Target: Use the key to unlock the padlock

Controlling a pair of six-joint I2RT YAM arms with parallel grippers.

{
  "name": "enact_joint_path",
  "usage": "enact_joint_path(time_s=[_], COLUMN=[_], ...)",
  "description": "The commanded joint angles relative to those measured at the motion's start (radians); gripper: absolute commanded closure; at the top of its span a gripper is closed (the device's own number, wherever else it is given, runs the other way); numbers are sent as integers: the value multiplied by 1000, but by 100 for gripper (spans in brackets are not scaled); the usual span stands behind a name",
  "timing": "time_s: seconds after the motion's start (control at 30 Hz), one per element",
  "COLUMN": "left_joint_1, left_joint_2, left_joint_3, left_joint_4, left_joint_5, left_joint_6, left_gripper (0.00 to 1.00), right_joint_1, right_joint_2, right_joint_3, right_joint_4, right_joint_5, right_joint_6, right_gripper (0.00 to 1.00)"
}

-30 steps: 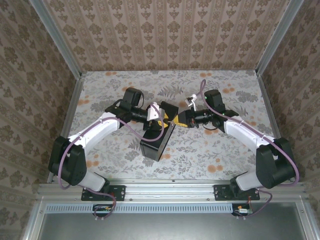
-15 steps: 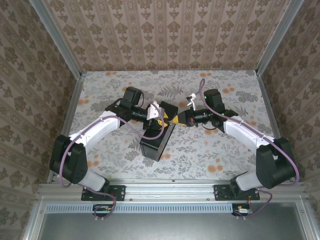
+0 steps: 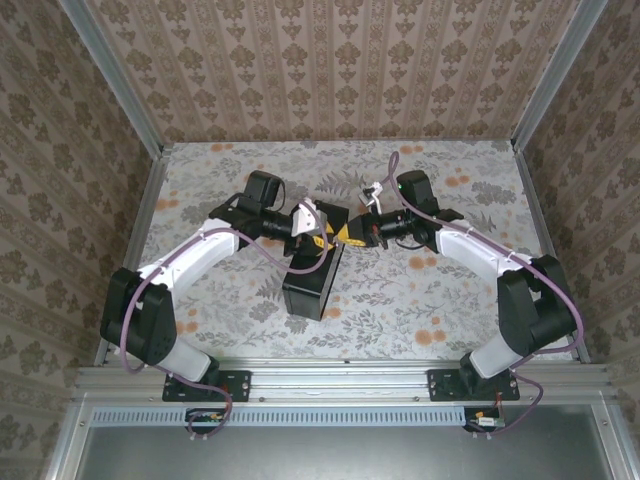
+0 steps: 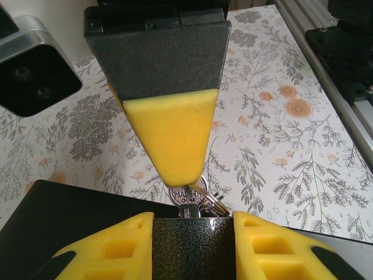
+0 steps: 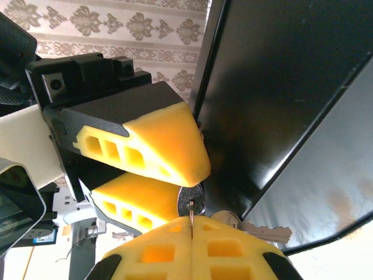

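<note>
My left pincer (image 4: 192,217) is squeezed on a small, dark, bumpy lump. I think that lump is the padlock (image 4: 192,248), though I can see no yellow metal on it. It sits right at the top corner of the black box (image 3: 308,285), which stands on the flowery table (image 3: 430,290). I hold the lump tight so that it will not wobble or spin when the key turns. I also hold it with one end facing my other arm, so the key can come straight at it. My right pincer (image 5: 191,221) is pinched flat on the round head of the key (image 5: 191,203). I grab the flat head because it gives me something good to twist. The key points right at the lump and meets it, so I think it is in the hole, but I cannot see how deep it goes. A spare key (image 5: 262,232) dangles beside it on a ring (image 4: 213,204). It is not being used, so it just hangs there. From above, a second ago, my right pincer was a little way off from my left one, with a gap between them. Now my right arm has swung in and the yellow tips nearly touch. My left arm and the box have hardly moved.
</note>
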Motion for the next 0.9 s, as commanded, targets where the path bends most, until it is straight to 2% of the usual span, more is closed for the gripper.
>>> enact_joint_path(time_s=[0.0, 0.03, 0.13, 0.2, 0.3, 0.33, 0.43, 0.5, 0.57, 0.63, 0.7, 0.73, 0.77, 0.87], left_joint_1=[-40, -40, -39, -39, -33, -31, -27, -23, -20, -18, -16, -16, -13, -7], left_joint_2=[17, 18, 26, 25, 19, 18, 15, 16, 22, 29, 35, 38, 41, 47], left_joint_3=[52, 54, 66, 65, 61, 61, 63, 63, 68, 76, 80, 84, 88, 90], left_joint_4=[95, 98, 65, 33, 15, 13, 14, 11, 4, -5, -8, -13, -17, -10], left_joint_5=[114, 114, 93, 76, 68, 68, 72, 82, 90, 99, 108, 110, 112, 122], left_joint_6=[-10, -15, -3, 14, 23, 22, 22, 20, 21, 22, 22, 24, 26, 27], left_gripper=[91, 91, 91, 91, 91, 91, 91, 91, 90, 90, 90, 90, 90, 90], right_joint_1=[71, 78, 67, 13, -96, -115, -97, -78, -77, -74, -72, -71, -66, -36], right_joint_2=[-6, 3, 0, -50, -131, -154, -231, -263, -287, -332, -379, -386, -386, -352], right_joint_3=[80, 84, 104, 84, 36, 31, 11, -41, -103, -219, -339, -370, -375, -326], right_joint_4=[5, 12, -94, -187, -210, -220, -278, -208, -82, 134, 403, 478, 505, 409], right_joint_5=[-19, -17, 5, 44, 66, 83, 184, 254, 255, 226, 241, 247, 253, 265], right_joint_6=[-54, -48, -132, -223, -284, -331, -617, -750, -837, -930, -957, -968, -985, -1077], right_gripper=[100, 100, 89, 74, 67, 65, 65, 65, 65, 65, 64, 63, 61, 60])
